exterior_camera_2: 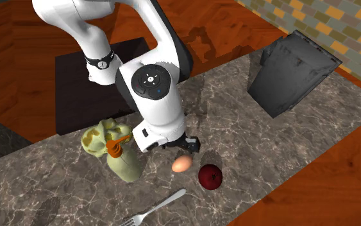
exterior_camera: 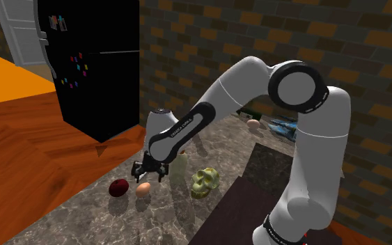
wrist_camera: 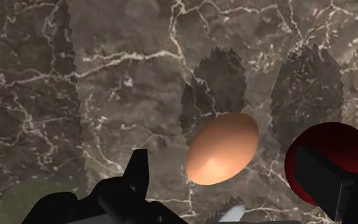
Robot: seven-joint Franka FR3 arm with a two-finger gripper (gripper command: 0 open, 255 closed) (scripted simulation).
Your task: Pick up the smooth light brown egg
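A smooth light brown egg [exterior_camera: 143, 188] lies on the dark marble counter [exterior_camera: 83, 219], next to a dark red apple [exterior_camera: 119, 187]. My black gripper [exterior_camera: 149, 172] hangs just above the egg, pointing down. In the second exterior view the gripper [exterior_camera_2: 185, 144] sits right over the egg [exterior_camera_2: 181, 164], with the apple [exterior_camera_2: 210, 177] close beside it. In the wrist view the egg [wrist_camera: 222, 148] lies between the two fingers [wrist_camera: 136, 178], which stand apart and do not touch it. The gripper [wrist_camera: 222, 159] is open. The apple [wrist_camera: 327, 153] is partly behind the other finger.
A pale bottle with an orange cap [exterior_camera_2: 122, 157] and a yellowish skull-like object [exterior_camera: 204, 183] stand close beside the gripper. A fork [exterior_camera_2: 153, 208] lies near the egg. A second egg [exterior_camera: 254, 124] sits far back. A black fridge [exterior_camera: 97, 62] stands beyond the counter's end.
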